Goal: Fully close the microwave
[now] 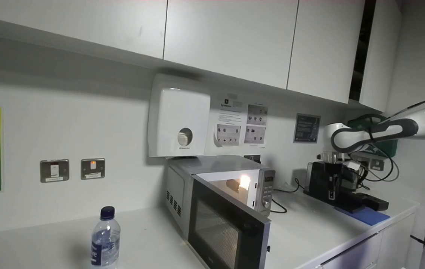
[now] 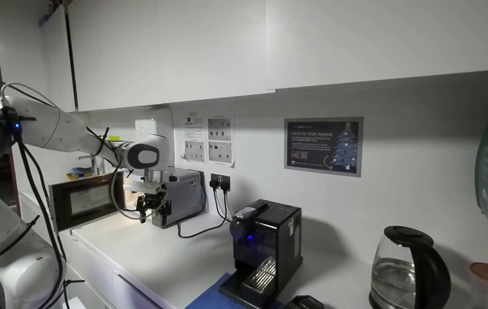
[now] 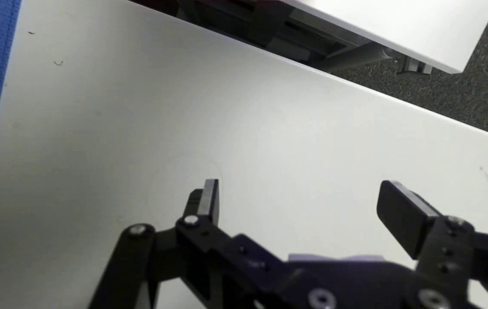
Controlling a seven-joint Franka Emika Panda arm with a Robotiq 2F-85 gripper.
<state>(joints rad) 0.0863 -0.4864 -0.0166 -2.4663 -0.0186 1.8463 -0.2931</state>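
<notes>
Silver-grey metal: your microwave (image 1: 178,183) stands on the white counter (image 1: 309,224), near the wall (image 1: 85,127) and below the dispenser (image 1: 179,116). Its door (image 1: 227,228) stands wide open, and you can see a light (image 1: 245,182) burning inside. A bottle (image 1: 106,239) stands upright on the same counter, on the door's hinge side. Your gripper (image 3: 299,189) points down, its fingers (image 3: 402,210) spread wide, with counter surface showing between them. It hangs over the counter between the microwave and the coffee machine (image 2: 265,240), apart from the door. You find a blue cloth (image 2: 209,294) at the coffee machine's base; a kettle (image 2: 394,268) stands well apart from the microwave.
</notes>
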